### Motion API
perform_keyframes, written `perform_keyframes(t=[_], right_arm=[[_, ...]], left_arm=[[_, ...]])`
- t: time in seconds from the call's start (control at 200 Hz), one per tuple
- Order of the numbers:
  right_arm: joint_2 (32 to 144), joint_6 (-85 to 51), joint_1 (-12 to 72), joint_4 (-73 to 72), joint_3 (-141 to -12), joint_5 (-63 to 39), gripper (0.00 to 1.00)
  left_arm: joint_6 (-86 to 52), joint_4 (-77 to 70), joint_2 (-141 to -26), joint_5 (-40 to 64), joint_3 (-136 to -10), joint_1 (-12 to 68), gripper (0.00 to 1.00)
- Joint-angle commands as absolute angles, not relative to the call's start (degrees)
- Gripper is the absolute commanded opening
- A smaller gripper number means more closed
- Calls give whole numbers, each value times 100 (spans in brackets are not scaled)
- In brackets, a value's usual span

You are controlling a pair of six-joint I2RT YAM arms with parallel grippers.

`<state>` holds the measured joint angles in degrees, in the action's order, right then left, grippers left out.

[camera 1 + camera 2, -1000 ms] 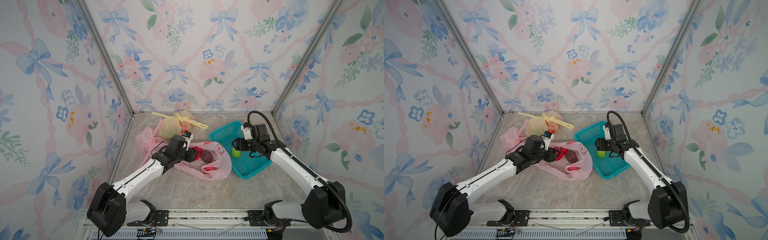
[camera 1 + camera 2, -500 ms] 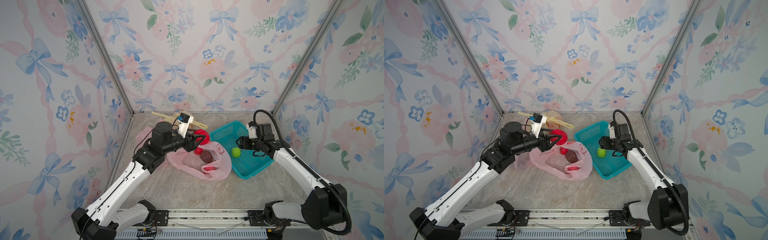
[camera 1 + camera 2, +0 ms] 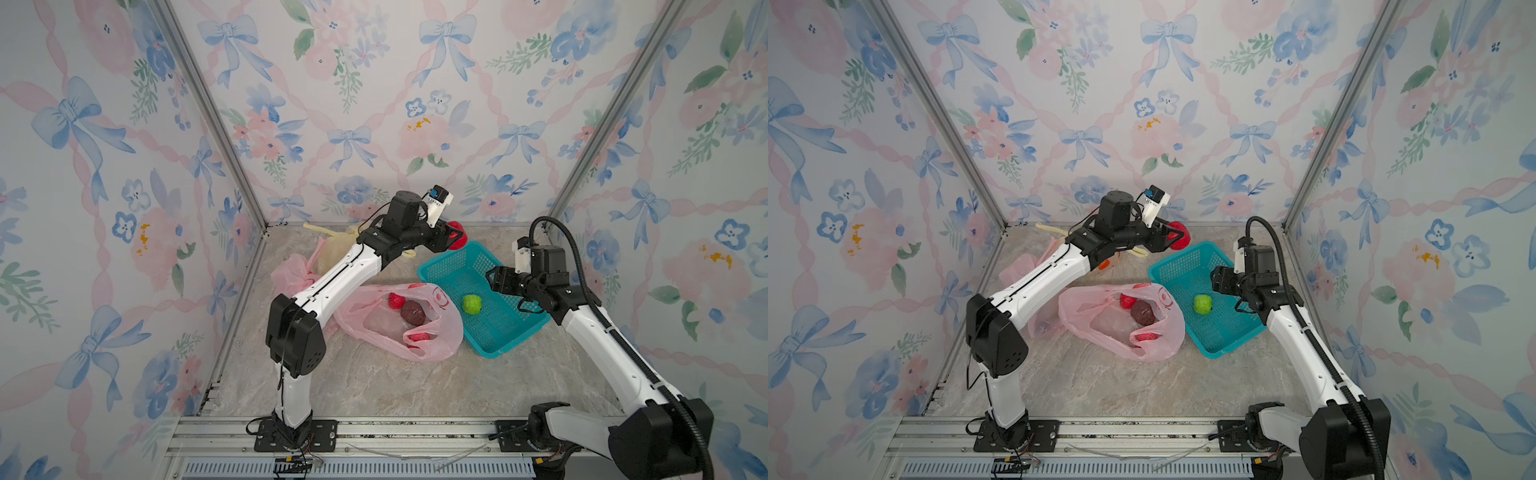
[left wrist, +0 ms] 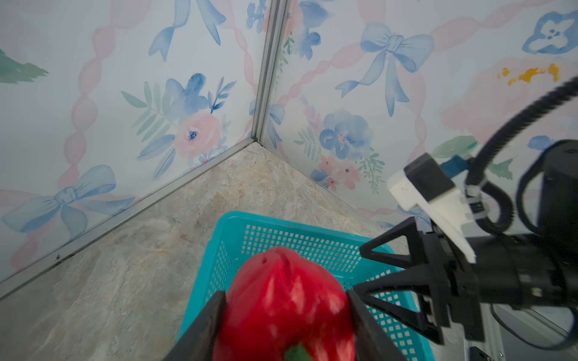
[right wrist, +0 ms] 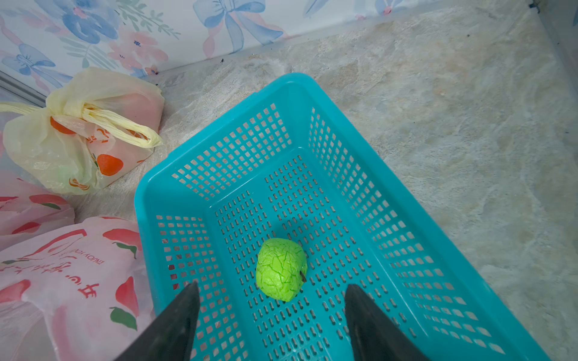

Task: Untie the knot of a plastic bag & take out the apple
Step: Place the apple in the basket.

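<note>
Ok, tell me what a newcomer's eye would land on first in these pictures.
The bright red bell pepper clamped in the left gripper, held up over the far corner of the teal basket. Next, the lone green apple lying in that basket, with the right gripper open above it. Then the open pink bag lying beside the basket, more fruit showing inside.

The light around me was bright, even and soft, with no hard glare; only faint shadows lay under the basket (image 3: 449, 266) and the pink bag (image 3: 440, 340). Both top views were sharp, though the walls (image 3: 374, 104) splayed outward toward the edges. In my left wrist view the red bell pepper (image 4: 283, 306) was close and smeared; my right wrist view showed the green apple (image 5: 280, 268) crisply.
</note>
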<state>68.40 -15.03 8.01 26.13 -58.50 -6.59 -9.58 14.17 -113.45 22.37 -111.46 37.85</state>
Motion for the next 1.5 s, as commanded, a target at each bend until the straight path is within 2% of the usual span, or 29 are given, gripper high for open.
perform_keyframes(t=[0.0, 0.275, 0.51, 0.69, 0.97, 1.22, 1.365, 1.495], right_arm=[[6679, -1534, 658, 2631, -5740, -579, 74], [6575, -1503, 577, 2664, -5612, -631, 75], [6709, -1553, 571, 2531, -5555, -770, 74], [6723, -1564, 571, 2494, -5515, -809, 74], [6645, -1538, 569, 2526, -5484, -864, 75], [6568, -1547, 571, 2507, -5393, -915, 74], [6530, -1520, 579, 2541, -5404, -982, 75], [6443, -1419, 605, 2550, -5429, -1044, 76]], left_arm=[[-641, 1968, -12095, 1828, -12016, 4019, 42], [-371, 2476, -13441, 1121, -13023, 4304, 42], [-278, 2685, -13869, 818, -13077, 4416, 43], [-253, 2762, -14095, 755, -13114, 4447, 50], [-332, 2834, -14559, 958, -13569, 4447, 54], [-336, 2863, -14847, 984, -13614, 4447, 64], [-339, 2855, -14772, 1089, -13693, 4447, 72], [-257, 2832, -14481, 1082, -13951, 4445, 74]])
